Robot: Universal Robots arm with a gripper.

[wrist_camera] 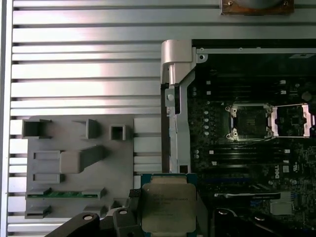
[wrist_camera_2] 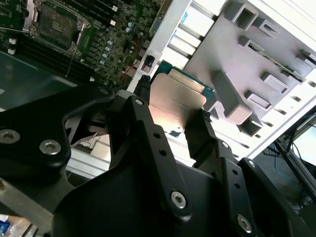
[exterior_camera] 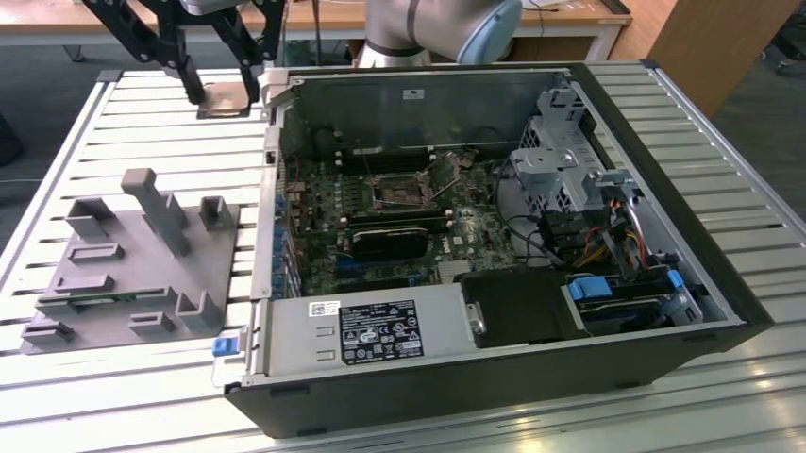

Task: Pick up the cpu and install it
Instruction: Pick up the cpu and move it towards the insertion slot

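Note:
The cpu (wrist_camera: 168,205) is a small square chip with a silvery metal top and a green rim, and my gripper (wrist_camera: 168,210) is shut on it. Both wrist views show its black fingers (wrist_camera_2: 197,133) pressing on two opposite edges of the cpu (wrist_camera_2: 175,101). In the exterior view the gripper (exterior_camera: 225,97) hangs raised at the far left, beside the far left corner of the open computer case (exterior_camera: 504,396), with the cpu (exterior_camera: 226,102) between its fingers. The metal-framed socket (exterior_camera: 400,192) on the motherboard stands open with its dark centre bare, and it is also in the first wrist view as the socket (wrist_camera: 248,121).
A grey tray (exterior_camera: 139,274) with upright posts and a green memory stick lies on the slatted table (exterior_camera: 151,142), left of the case. A black module (exterior_camera: 393,238) sits just in front of the socket. Drive cages and cables fill the case's right side (exterior_camera: 592,217).

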